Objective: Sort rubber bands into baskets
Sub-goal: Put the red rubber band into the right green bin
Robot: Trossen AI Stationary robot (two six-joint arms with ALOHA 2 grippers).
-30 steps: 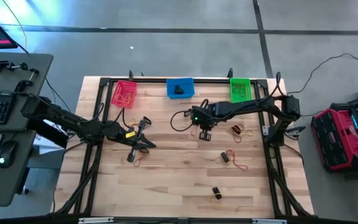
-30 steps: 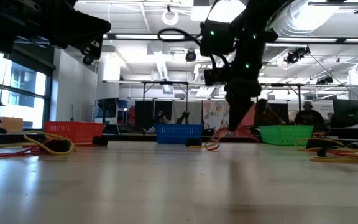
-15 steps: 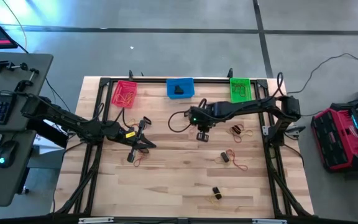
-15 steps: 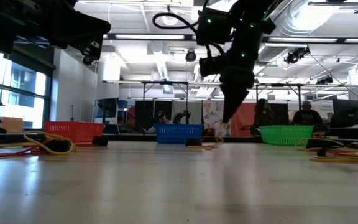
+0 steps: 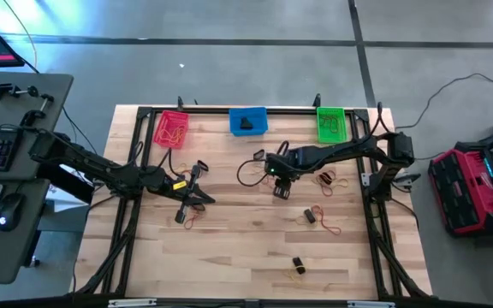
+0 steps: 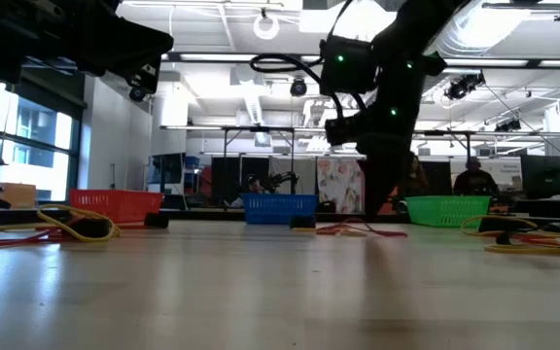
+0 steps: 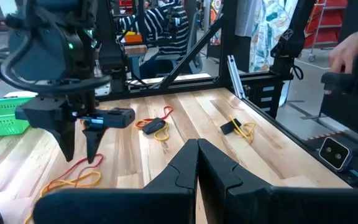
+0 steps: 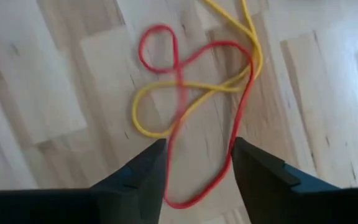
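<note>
Right gripper over tangled bands

Right gripper (image 8: 194, 165) hangs spread apart, astride a red band (image 8: 191, 112) twisted with a yellow band (image 8: 185, 93), ready to pinch.

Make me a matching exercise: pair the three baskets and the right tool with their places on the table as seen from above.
Things:
1. red-pink basket
2. blue basket
3. green basket
4. right tool

Places:
A. far edge, middle
B. over the tangled red and yellow bands, mid-table
C. far edge, towards the left arm's side
D. far edge, towards the right arm's side

Pairs: 1-C, 2-A, 3-D, 4-B
</note>
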